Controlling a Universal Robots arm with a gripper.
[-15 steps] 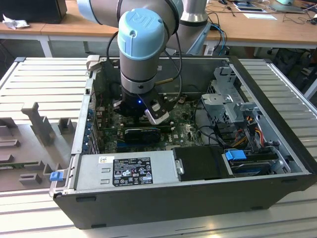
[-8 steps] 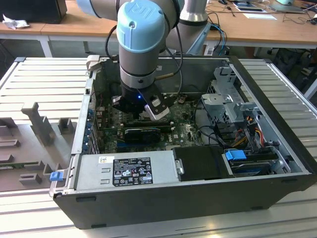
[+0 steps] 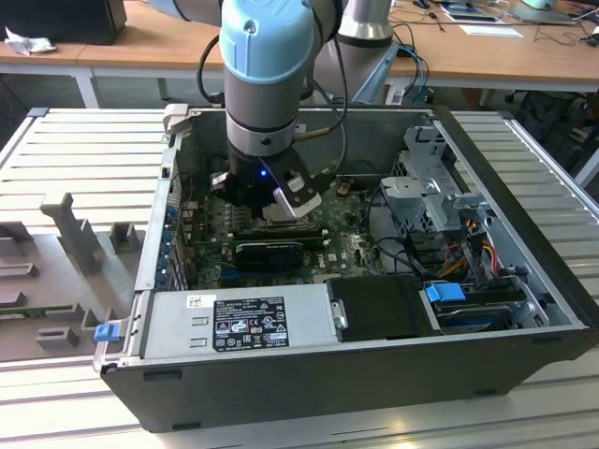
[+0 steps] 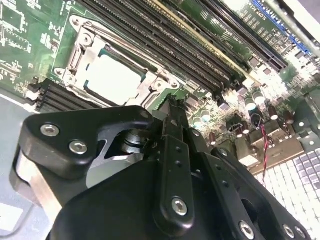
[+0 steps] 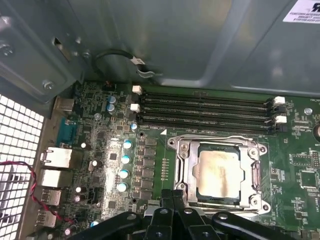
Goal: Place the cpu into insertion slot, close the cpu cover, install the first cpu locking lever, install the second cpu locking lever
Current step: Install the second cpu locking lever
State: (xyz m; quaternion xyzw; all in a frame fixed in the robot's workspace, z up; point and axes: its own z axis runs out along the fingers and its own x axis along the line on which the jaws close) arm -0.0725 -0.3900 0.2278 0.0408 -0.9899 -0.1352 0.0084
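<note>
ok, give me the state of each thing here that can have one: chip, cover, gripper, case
cpu: seated flat in the socket.
cpu cover: closed down around the cpu.
gripper: fingers shut, holding nothing, at the socket's edge.
computer case: side open, lying flat.

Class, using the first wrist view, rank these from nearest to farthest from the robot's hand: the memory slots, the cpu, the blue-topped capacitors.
1. The cpu, in its socket right by the hand.
2. The blue-topped capacitors, a row off to one side of the socket.
3. The memory slots, beyond the socket, along the case wall.
</note>
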